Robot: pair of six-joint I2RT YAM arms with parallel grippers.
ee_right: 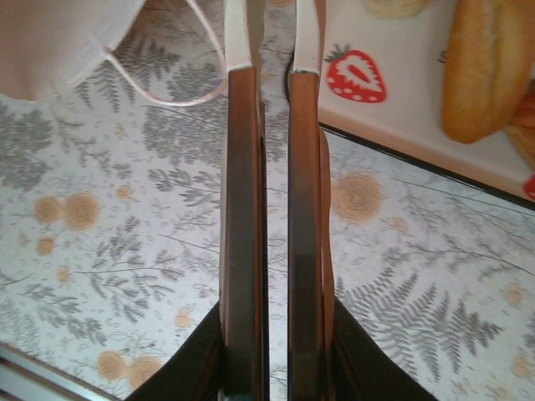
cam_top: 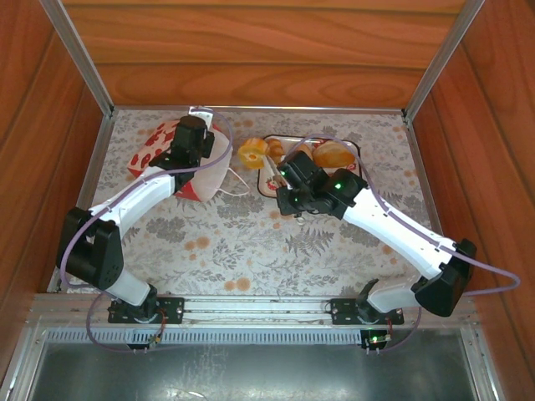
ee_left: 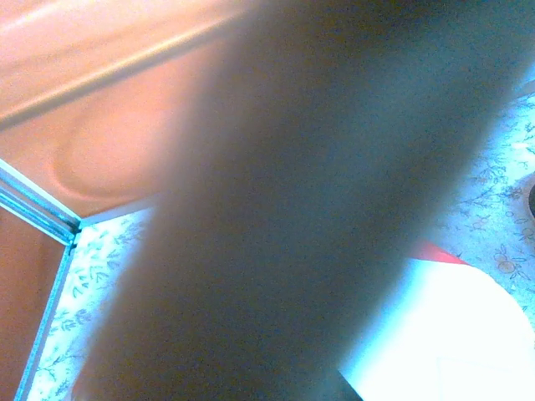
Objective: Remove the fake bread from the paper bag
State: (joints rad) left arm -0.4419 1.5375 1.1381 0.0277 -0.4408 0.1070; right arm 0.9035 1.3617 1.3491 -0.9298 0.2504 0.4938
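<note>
The paper bag [cam_top: 201, 174] lies tipped at the back left, its red heart band [cam_top: 149, 152] away from the arms. My left gripper [cam_top: 194, 127] sits on the bag's raised end, shut, seemingly pinching the paper. In the left wrist view a dark blur covers the jaws, with the white bag [ee_left: 472, 334] at the lower right. Several pieces of fake bread are out of the bag, among them a croissant [cam_top: 251, 153], a second piece [cam_top: 275, 150] and a bun [cam_top: 333, 155]. My right gripper [cam_top: 274, 177] [ee_right: 274, 42] hovers with something seemingly in its jaws by the tray corner, near a roll [ee_right: 489, 67].
A white strawberry-printed tray [cam_top: 318, 139] [ee_right: 393, 109] holds the bun at the back right. The bag's cord handle [cam_top: 238, 185] [ee_right: 167, 93] trails on the floral tablecloth between the bag and my right fingers. Wooden walls enclose the table on three sides.
</note>
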